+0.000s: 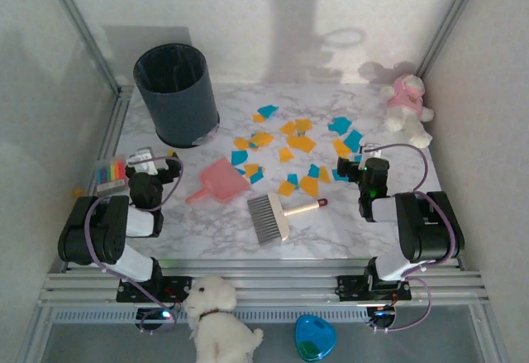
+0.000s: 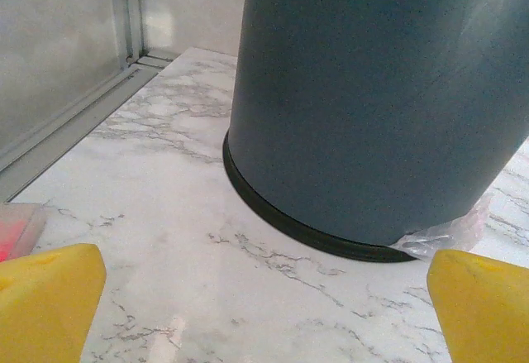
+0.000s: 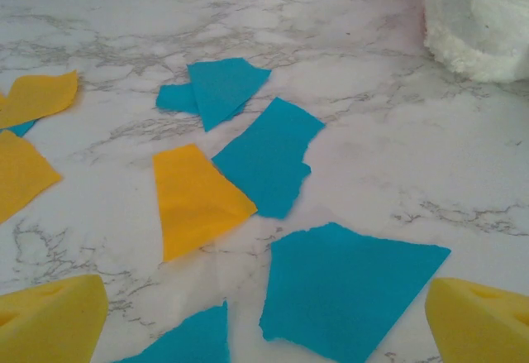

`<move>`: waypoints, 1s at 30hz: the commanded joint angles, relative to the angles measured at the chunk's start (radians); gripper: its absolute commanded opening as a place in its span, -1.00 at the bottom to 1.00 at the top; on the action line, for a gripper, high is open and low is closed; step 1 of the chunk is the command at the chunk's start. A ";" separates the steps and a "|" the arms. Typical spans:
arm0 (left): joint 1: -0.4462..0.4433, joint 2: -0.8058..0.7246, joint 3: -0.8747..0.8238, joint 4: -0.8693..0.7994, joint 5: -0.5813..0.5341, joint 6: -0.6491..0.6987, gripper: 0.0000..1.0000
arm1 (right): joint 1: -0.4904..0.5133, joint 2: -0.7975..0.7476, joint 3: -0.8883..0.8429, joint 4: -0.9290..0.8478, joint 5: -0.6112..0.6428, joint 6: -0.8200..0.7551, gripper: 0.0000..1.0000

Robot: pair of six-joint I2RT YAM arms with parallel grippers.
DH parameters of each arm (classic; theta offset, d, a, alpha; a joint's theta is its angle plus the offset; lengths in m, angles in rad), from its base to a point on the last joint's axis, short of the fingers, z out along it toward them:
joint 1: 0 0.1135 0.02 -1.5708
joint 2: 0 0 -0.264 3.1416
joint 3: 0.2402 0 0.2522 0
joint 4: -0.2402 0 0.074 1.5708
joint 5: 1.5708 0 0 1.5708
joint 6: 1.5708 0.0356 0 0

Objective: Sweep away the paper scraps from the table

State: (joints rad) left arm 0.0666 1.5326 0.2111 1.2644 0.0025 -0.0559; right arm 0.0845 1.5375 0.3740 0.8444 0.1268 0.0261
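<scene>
Orange-yellow and teal paper scraps [image 1: 293, 144] lie scattered over the middle and back of the marble table [image 1: 331, 226]. My right gripper [image 1: 354, 163] hovers at the right edge of the scatter, open. In the right wrist view its yellow fingertips [image 3: 50, 317] stand wide apart over a teal scrap [image 3: 347, 288], with an orange scrap [image 3: 194, 198] and more teal ones [image 3: 273, 156] just beyond. My left gripper [image 1: 157, 160] is at the table's left, open and holding nothing. It [image 2: 264, 313] faces the base of the dark bin [image 2: 372, 98] over bare marble.
A pink dustpan [image 1: 219, 183] and a hand brush [image 1: 273, 214] lie between the arms. The dark bin [image 1: 176, 93] stands back left, a pink-and-white plush [image 1: 407, 108] back right. A pack of coloured strips [image 1: 109, 173] sits at the left edge. A white plush dog [image 1: 216, 313] sits below the rail.
</scene>
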 commanded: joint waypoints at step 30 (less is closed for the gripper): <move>-0.057 -0.106 -0.051 0.049 -0.074 0.038 0.99 | -0.006 -0.053 0.017 -0.047 0.008 0.001 0.98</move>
State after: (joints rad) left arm 0.0185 1.4914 0.1677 1.2995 -0.0219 -0.0288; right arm 0.0845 1.5253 0.3740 0.8204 0.1280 0.0265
